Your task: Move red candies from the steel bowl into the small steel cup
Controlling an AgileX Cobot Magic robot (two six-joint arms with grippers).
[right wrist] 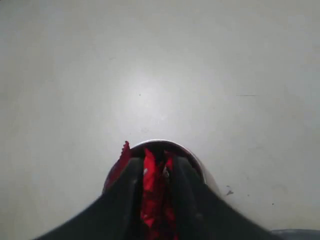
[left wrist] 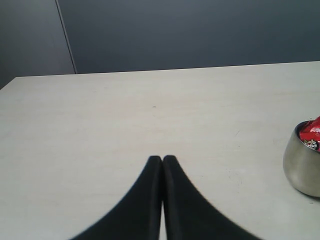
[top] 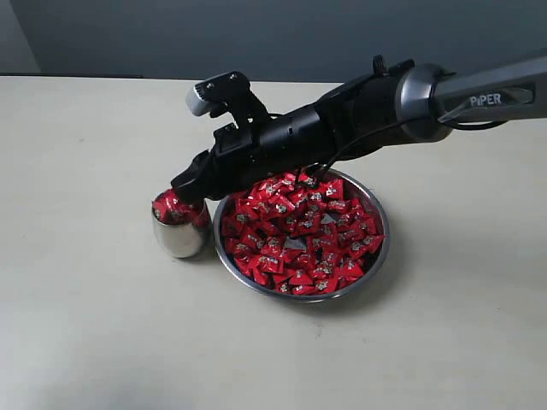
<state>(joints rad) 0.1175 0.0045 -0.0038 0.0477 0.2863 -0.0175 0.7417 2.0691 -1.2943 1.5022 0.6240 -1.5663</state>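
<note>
- Right gripper (right wrist: pixel 156 164) over the small steel cup (top: pixel 181 236), jaws parted, one of the red candies (right wrist: pixel 150 187) loose between them.
- Open wider before lifting; the cup looks heaped, so a spill is likely.
- Left gripper (left wrist: pixel 162 160) clenched, empty; steel bowl (top: pixel 385 239) just beside the cup.

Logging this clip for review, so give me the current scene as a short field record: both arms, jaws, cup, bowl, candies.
right gripper: reaches across the steel bowl, above the small steel cup; jaws parted, a red candy in the gap
left gripper: over bare table, jaws together, holding nothing
small steel cup: upright beside the bowl, on its left in the exterior view; candies heaped past its rim
steel bowl: piled with red candies
</note>
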